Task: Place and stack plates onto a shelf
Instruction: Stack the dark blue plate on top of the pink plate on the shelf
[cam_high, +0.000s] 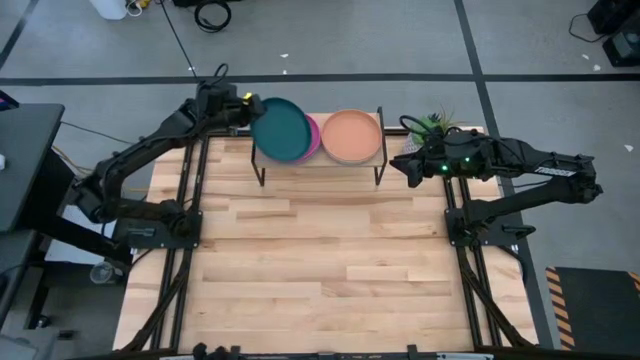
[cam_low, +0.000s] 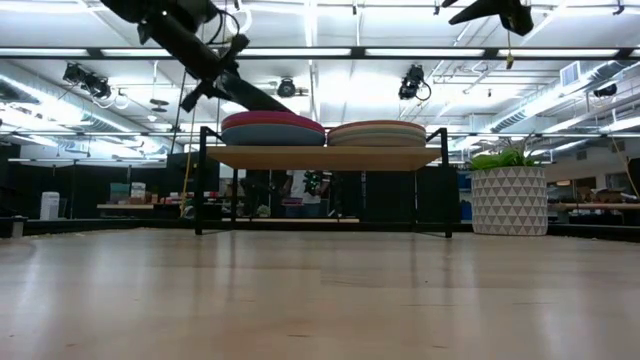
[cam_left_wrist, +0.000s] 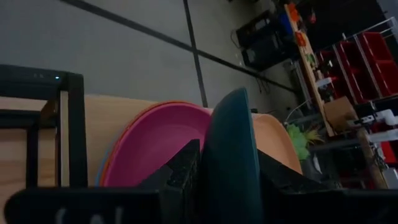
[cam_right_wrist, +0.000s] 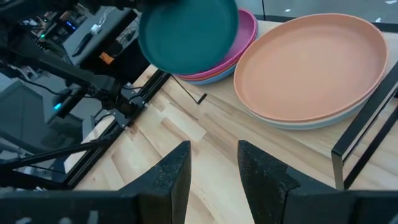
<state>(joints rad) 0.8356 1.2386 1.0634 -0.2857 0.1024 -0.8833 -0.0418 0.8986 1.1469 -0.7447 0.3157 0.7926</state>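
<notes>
My left gripper (cam_high: 246, 104) is shut on a dark teal plate (cam_high: 283, 130), which it carries tilted over the shelf's left stack. That stack is topped by a magenta plate (cam_low: 272, 120) with bluish plates under it. A second stack with a peach plate (cam_high: 352, 136) on top rests flat on the right half of the shelf (cam_low: 320, 157). My right gripper (cam_high: 397, 165) waits open just off the shelf's right end; its wrist view looks over both stacks. My left gripper pinches the dark teal plate by its rim (cam_left_wrist: 219, 163) on the plate's left side, one finger (cam_left_wrist: 185, 165) on each face, coming slanted downward from the table's left. The plate is tilted, its free side sloping down over the magenta plate (cam_left_wrist: 155, 143). Whether they touch I cannot tell.
A potted plant (cam_low: 508, 195) stands at the table's far right, just behind my right gripper. The shelf's black legs (cam_right_wrist: 367, 124) stand on the far part of the slatted tabletop (cam_high: 320, 260). The left arm's base frame (cam_high: 185, 220) runs along the table's left side.
</notes>
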